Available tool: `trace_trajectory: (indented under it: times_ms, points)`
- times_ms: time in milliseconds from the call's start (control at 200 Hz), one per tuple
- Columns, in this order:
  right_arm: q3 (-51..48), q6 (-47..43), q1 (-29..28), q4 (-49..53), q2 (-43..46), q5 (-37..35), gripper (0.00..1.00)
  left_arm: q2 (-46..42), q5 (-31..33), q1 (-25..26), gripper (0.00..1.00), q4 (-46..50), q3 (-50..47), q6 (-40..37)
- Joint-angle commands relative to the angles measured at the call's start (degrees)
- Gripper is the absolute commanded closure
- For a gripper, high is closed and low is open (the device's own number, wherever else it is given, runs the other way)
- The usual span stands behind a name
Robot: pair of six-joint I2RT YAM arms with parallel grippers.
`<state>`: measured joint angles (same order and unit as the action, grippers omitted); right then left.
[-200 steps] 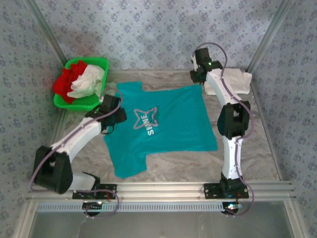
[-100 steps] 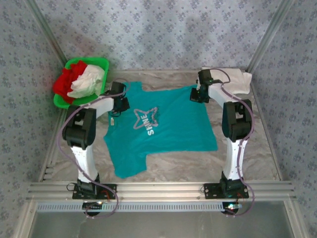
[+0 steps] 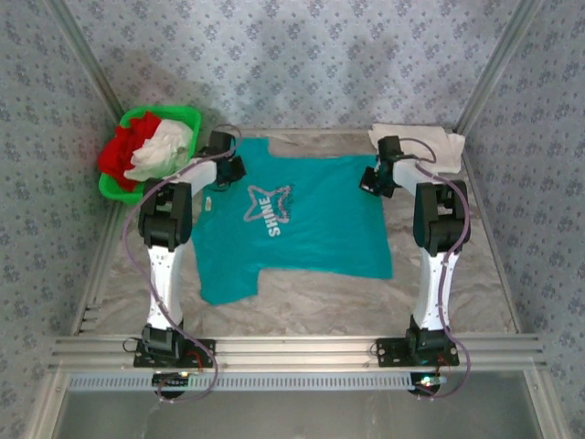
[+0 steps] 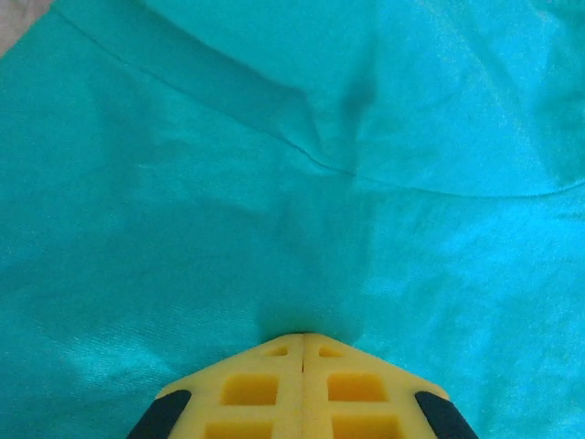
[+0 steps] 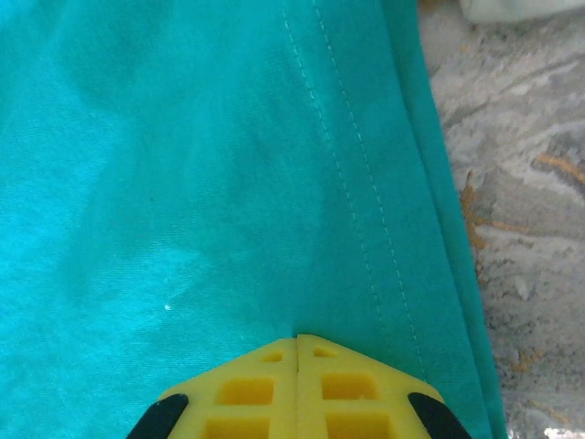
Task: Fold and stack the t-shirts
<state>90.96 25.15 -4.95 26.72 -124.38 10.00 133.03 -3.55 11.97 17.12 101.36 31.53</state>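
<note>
The teal t-shirt [image 3: 311, 229] with the silver-white "SHINE" star lies spread flat in the middle of the table. My left gripper [image 3: 228, 172] sits at its far left shoulder, and my right gripper [image 3: 371, 180] at its far right edge. In the left wrist view the yellow jaws of the left gripper [image 4: 303, 337] are closed, with teal cloth [image 4: 292, 183] puckered at their tip. In the right wrist view the right gripper [image 5: 297, 340] is likewise closed on teal cloth [image 5: 183, 183] beside the stitched hem. A red t-shirt [image 3: 123, 146] and a white t-shirt [image 3: 160, 151] lie crumpled in the basket.
The green plastic basket [image 3: 174, 112] stands at the back left corner. A folded white cloth [image 3: 439, 146] lies at the back right, just behind my right gripper. Bare marbled table [image 5: 521, 229] borders the shirt's right hem. Patterned walls close in the table.
Both grippers came down onto the shirt's far corners; the left arm swung in from the left. The shirt has slid toward the back wall and lies straighter.
</note>
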Motion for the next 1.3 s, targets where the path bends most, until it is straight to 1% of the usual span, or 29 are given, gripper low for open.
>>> trace_trajectory:
  times_ms: [0,140,275,310,395,420,485,550,590,640,700,715,770,824,864,914,964,1054,1104,1174,1239,1299]
  points:
    - [3.3,2.4,1.3,2.1,-3.9,1.5,1.00,5.1,-1.5,-0.5,1.00,5.4,5.5,-0.1]
    - [10.6,3.1,1.8,4.2,-8.2,4.1,1.00,9.6,-2.7,-0.8,1.00,8.5,14.8,0.8]
    - [19.2,4.2,2.5,7.5,-12.9,5.5,1.00,10.3,-1.5,-1.1,1.00,8.9,17.7,0.9]
    - [20.7,4.5,2.7,7.5,-13.4,5.6,1.00,10.4,-1.3,-1.3,0.97,8.9,18.5,0.4]
    - [24.7,5.6,3.2,8.3,-14.5,5.4,1.00,10.7,-1.0,-2.2,0.95,10.3,22.1,-0.9]
    - [26.2,5.6,3.3,9.4,-14.8,5.6,1.00,10.5,-1.0,-2.6,0.92,11.2,23.4,-1.3]
    - [29.4,5.2,3.3,11.5,-14.1,5.5,1.00,8.9,-0.3,-3.1,0.80,13.8,25.9,-3.1]
    - [30.6,4.4,2.9,12.8,-11.7,5.9,1.00,4.0,1.3,-2.9,0.74,15.1,25.1,-5.1]
    - [30.5,3.9,2.7,13.5,-9.4,6.1,1.00,-1.1,2.3,-2.7,0.69,13.5,21.3,-6.0]
    - [29.2,2.8,2.2,14.2,-5.8,6.0,1.00,-8.8,2.2,-2.6,0.65,8.5,13.4,-6.1]
    - [26.0,1.5,1.7,14.2,0.0,5.7,0.93,-20.2,2.3,-2.6,0.60,1.5,1.2,-5.6]
    - [25.1,0.8,1.6,13.9,1.6,5.4,0.92,-22.9,2.5,-2.6,0.58,0.0,-1.6,-5.3]
    - [19.0,-0.9,1.0,11.2,8.2,3.9,0.88,-33.2,3.5,-2.2,0.48,-4.1,-11.8,-4.5]
    - [10.0,-0.9,0.1,6.7,15.9,2.2,0.86,-42.7,4.5,-1.6,0.40,-5.9,-21.9,-3.3]
    - [1.7,0.0,-0.6,2.2,21.6,1.4,0.84,-48.8,4.2,-1.4,0.38,-6.0,-28.6,-2.0]
    - [-9.3,1.1,-1.7,-3.1,29.6,0.9,0.80,-55.5,4.0,-1.3,0.37,-3.3,-35.8,-0.3]
    - [-18.5,1.3,-2.9,-5.8,36.1,-0.2,0.71,-61.6,3.8,-1.2,0.37,1.5,-41.6,1.5]
    - [-31.3,-0.3,-4.9,-6.1,44.9,-2.2,0.69,-70.8,2.3,-1.0,0.36,11.3,-50.6,4.7]
    - [-36.5,-0.5,-4.9,-6.2,48.7,-2.6,0.68,-75.1,2.3,-1.0,0.36,17.8,-54.0,7.7]
    - [-42.4,-0.5,-4.5,-7.1,52.3,-2.4,0.68,-80.3,-0.8,-1.0,0.36,22.8,-58.7,12.4]
    - [-44.5,-1.0,-4.4,-7.2,53.7,-3.3,0.68,-84.5,-2.4,-0.8,0.37,26.1,-62.5,16.3]
    - [-45.7,-1.8,-4.7,-8.5,54.0,-2.6,0.68,-87.3,-2.7,-0.8,0.37,28.9,-65.4,19.2]
